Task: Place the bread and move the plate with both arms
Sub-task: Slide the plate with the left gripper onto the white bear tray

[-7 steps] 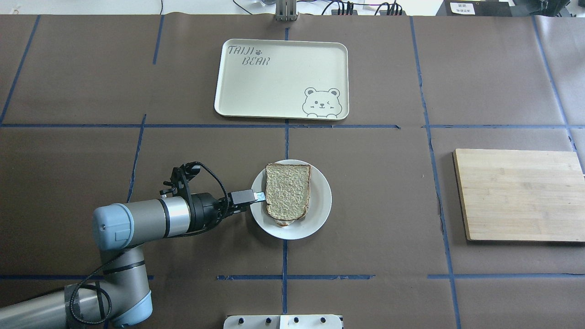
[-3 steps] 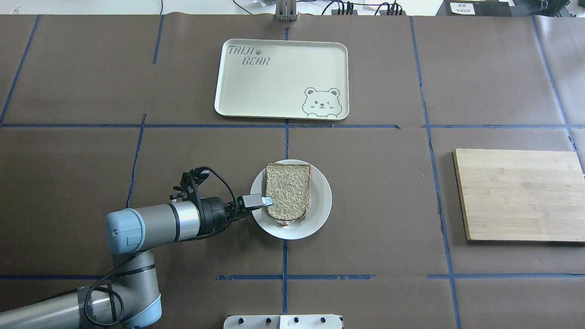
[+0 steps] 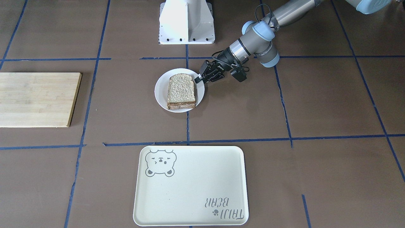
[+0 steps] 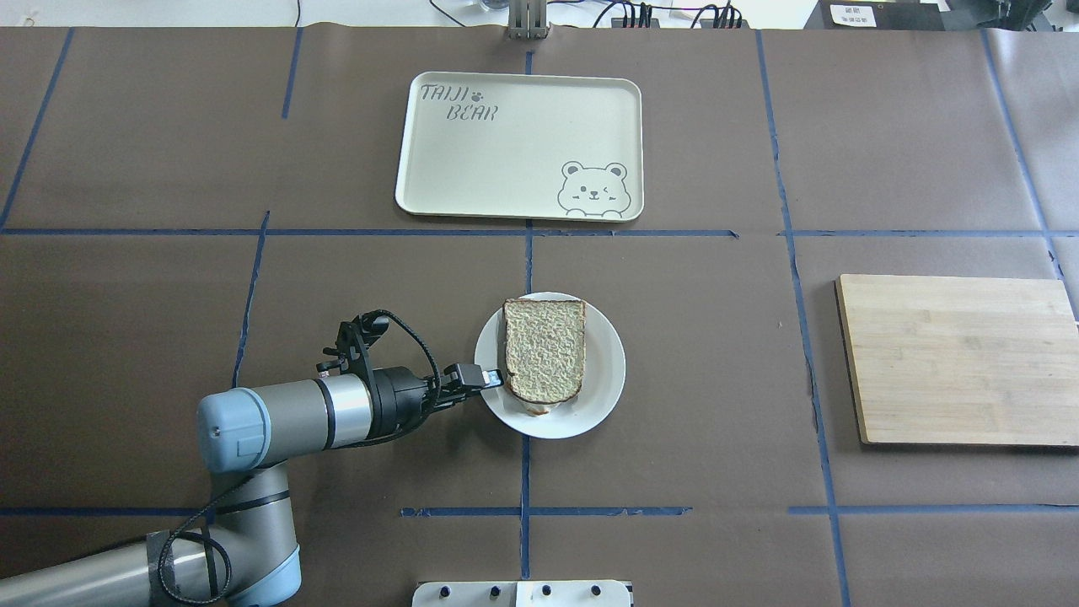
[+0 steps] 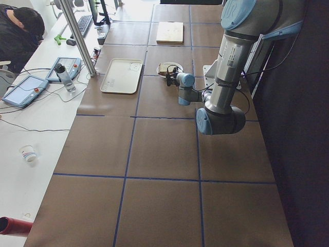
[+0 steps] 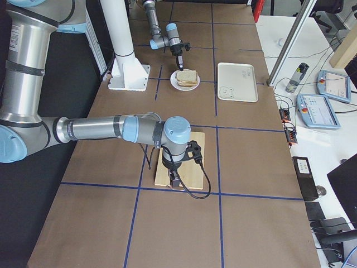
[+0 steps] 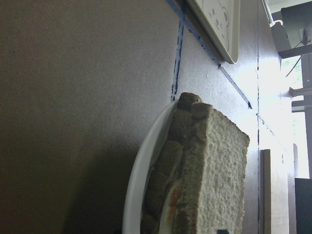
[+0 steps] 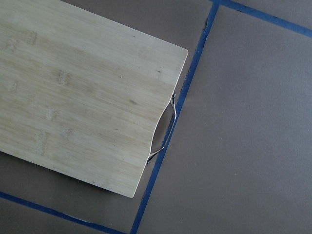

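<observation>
Brown table [image 4: 716, 379] crossed by blue tape [image 4: 590, 511]

Overhead looking down from one long side, plus a steep one from the opposite side, both sharing the plate [image 4: 607, 371]. Distant end-on bench [image 5: 154, 149] shots too, and close wrist cams: left at plate rim, right above wooden board [image 8: 73, 97].

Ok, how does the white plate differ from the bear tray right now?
The plate is round, white and smaller; the tray is rectangular, cream and larger, printed with a bear and lettering. The plate carries the bread; the tray has nothing on it. The left tool is at the plate's rim; none is near the tray. Both lie flat on the brown table cover.
</observation>
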{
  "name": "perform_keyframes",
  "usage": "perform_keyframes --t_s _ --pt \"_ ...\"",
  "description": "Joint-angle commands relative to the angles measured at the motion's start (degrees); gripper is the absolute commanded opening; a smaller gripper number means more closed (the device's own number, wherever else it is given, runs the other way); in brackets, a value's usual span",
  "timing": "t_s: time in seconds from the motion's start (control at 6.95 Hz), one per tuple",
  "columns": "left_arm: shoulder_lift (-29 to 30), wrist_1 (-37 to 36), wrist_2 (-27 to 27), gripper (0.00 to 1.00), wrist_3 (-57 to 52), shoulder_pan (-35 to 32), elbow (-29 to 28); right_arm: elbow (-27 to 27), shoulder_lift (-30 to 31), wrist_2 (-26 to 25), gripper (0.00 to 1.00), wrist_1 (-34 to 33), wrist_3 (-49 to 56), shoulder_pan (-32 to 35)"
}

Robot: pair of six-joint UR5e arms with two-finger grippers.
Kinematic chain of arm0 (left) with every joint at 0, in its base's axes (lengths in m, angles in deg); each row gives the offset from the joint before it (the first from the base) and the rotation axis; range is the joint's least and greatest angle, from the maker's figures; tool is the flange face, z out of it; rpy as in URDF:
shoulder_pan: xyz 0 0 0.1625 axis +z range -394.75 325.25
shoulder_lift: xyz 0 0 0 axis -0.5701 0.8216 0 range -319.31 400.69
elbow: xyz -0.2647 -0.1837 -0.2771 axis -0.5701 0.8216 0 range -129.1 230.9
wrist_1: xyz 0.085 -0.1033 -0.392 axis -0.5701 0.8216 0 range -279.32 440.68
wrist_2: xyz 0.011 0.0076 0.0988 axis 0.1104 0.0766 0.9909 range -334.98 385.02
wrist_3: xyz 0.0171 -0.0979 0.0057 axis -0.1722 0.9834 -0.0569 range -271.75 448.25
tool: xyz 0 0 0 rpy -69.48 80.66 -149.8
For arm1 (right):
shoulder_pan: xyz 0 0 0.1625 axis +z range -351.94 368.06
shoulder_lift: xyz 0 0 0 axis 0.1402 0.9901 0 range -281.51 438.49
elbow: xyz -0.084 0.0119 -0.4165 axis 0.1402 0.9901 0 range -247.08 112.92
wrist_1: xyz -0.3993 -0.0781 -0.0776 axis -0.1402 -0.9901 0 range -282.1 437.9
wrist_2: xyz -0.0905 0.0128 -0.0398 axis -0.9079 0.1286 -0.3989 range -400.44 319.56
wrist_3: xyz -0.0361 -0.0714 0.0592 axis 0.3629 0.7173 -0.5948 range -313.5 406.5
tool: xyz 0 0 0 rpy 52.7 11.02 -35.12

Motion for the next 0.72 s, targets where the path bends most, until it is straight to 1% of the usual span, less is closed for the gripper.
perform_keyframes --t_s 0.0,0.14,0.29,0.58 --pt "0.1 0.3 0.0 0.29 0.0 0.1 0.2 0.0 0.0 0.0 1.0 0.0 0.0 0.0" --pt "0.1 0.3 0.0 0.21 0.0 0.1 0.2 0.0 0.0 0.0 1.0 0.0 0.0 0.0" --pt "0.1 1.4 0.0 0.1 0.0 0.1 0.2 0.0 0.0 0.0 1.0 0.0 0.0 0.0" --pt "0.0 4.2 0.0 0.03 0.0 0.1 0.2 0.0 -0.2 0.0 1.0 0.0 0.0 0.0"
